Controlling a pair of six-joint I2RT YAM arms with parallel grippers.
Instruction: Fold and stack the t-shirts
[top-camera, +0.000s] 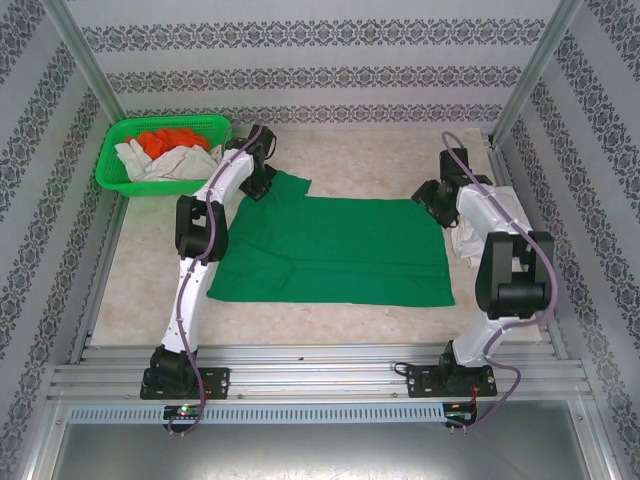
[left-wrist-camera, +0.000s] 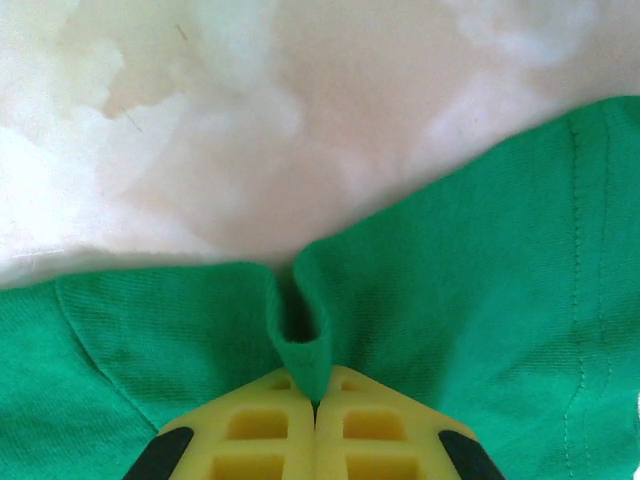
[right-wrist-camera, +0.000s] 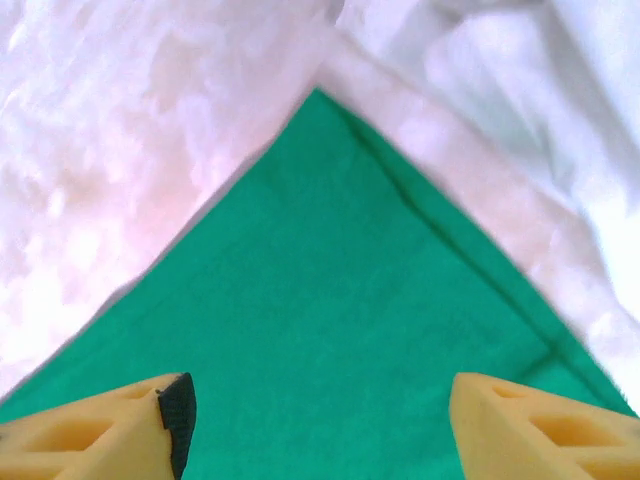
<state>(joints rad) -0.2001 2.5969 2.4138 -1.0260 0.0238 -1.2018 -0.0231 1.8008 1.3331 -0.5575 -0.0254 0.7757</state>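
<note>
Top external: green shirt (top-camera: 340, 250) lies flat mid-frame on table (top-camera: 350, 320). Basket (top-camera: 108, 165) at upper left holds white shirts (top-camera: 170, 162) and orange shirt (top-camera: 172, 138). Left gripper (left-wrist-camera: 315, 405) pinches a fold of the green shirt's edge, fingers pressed together. Right gripper (right-wrist-camera: 320, 405) is spread over its corner.

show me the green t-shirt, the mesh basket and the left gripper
green t-shirt (top-camera: 340, 250), top external view, middle of the spread cloth
mesh basket (top-camera: 107, 165), top external view, its left wall
left gripper (left-wrist-camera: 315, 405), left wrist view, where the shut fingertips pinch a fold of the shirt's edge
</note>
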